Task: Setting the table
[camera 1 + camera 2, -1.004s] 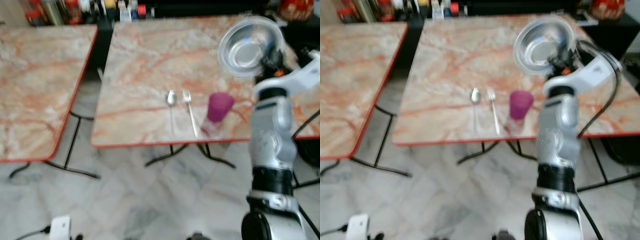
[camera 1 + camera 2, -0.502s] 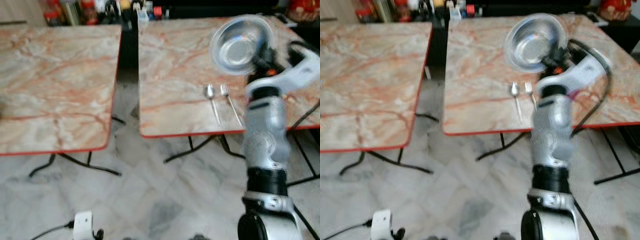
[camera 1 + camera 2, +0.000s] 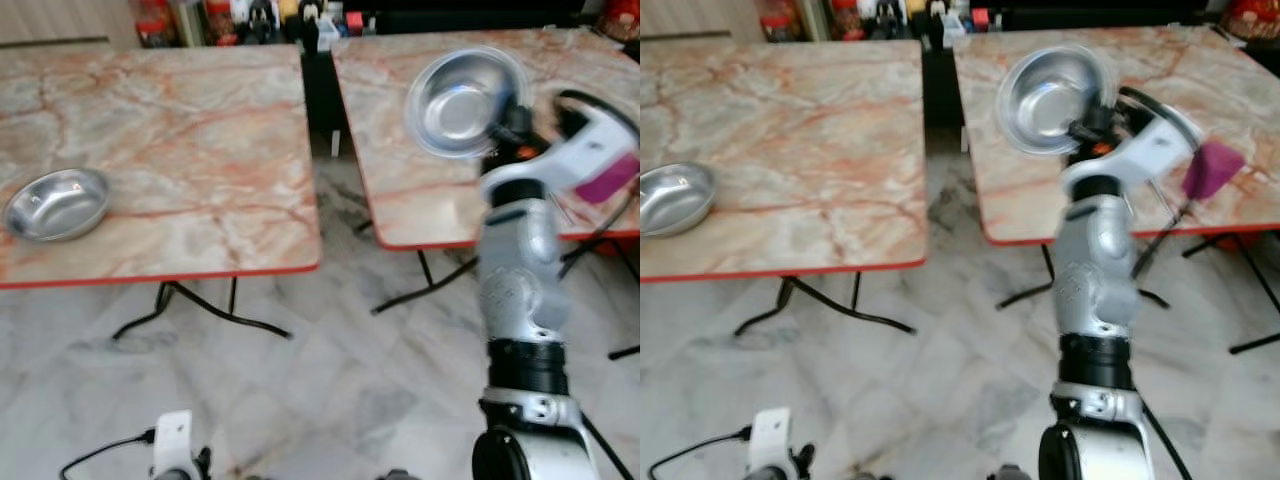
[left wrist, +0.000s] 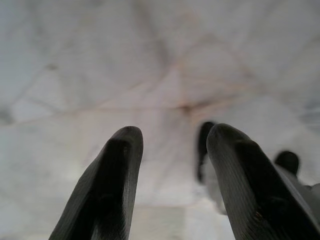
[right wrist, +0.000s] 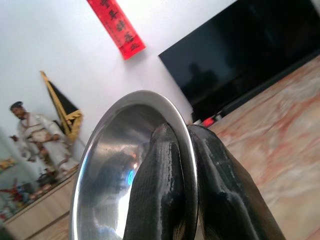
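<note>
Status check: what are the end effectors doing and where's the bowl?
Right end effector shut on steel bowl rim, held raised near right table. Left end effector open, idle over floor. Second bowl on left table.

- Held steel bowl [image 3: 462, 100] is looking like polished metal, glossy, mirror-like inside; its thin rim is catching light in the right wrist view.
- Right gripper [image 5: 186, 150] fingers [image 5: 160, 180] are showing matt black, finely ribbed rubbery texture, jaws pinching the bowl rim.
- Left gripper [image 4: 172, 150] fingers [image 4: 112, 185] are reading finely ribbed, rubbery matt black, jaws standing apart.
- Second bowl [image 3: 57, 203] is shining as brushed metal on the left worktop [image 3: 190, 150].
- Both worktops are showing a smooth marble-pattern surface, pink-orange veining, red edging; right worktop [image 3: 400, 170] same.
- Floor [image 3: 300, 400] is looking like polished grey-white marble tile.
- Robot arm [image 3: 520, 280] is gleaming satin silver metal.
- Cup [image 3: 1210, 168] is looking like purple plastic, blurred.
</note>
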